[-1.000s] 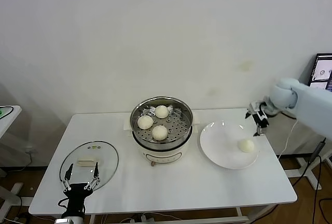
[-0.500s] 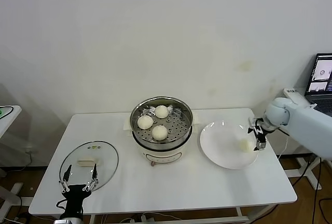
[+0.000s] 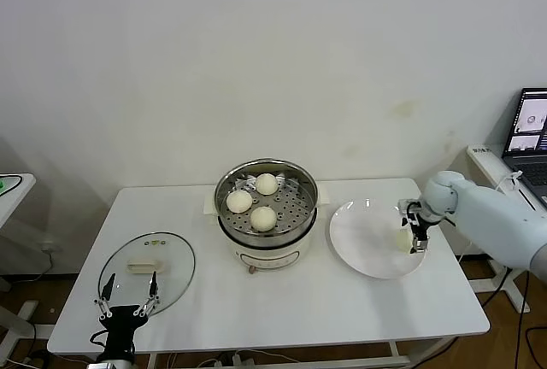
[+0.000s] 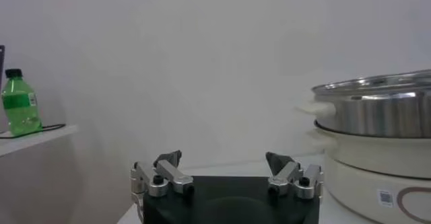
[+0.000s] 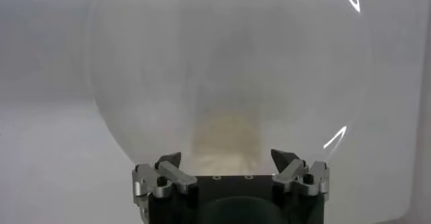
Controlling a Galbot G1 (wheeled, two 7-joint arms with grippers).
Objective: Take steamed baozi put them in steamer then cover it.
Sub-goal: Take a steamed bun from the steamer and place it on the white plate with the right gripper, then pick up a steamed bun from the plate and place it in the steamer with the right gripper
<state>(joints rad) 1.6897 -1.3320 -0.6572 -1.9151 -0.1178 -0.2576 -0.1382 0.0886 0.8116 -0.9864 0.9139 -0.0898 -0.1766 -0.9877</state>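
Observation:
The steel steamer [image 3: 295, 207] stands mid-table on its white pot base and holds three baozi [image 3: 263, 218]. One more cream baozi [image 3: 402, 239] lies on the white plate [image 3: 363, 237] to its right. My right gripper [image 3: 413, 234] hangs low over that bun, open, its fingers on either side of it. In the right wrist view the bun [image 5: 225, 141] sits just ahead of the right gripper [image 5: 229, 159]. The glass cover [image 3: 147, 266] with its cream handle lies flat at the table's left. My left gripper [image 3: 126, 295] waits open at its near edge, holding nothing.
A laptop [image 3: 532, 134] stands on a stand past the table's right end. A side table [image 3: 13, 185] is at the far left, with a green bottle [image 4: 18, 103] on it. The steamer's wall [image 4: 377, 104] rises well to the right of the left gripper [image 4: 224, 159].
My right gripper has come down and toward the steamer, from behind the plate's far rim to the baozi on the plate. The left gripper slid slightly back toward the table's near edge.

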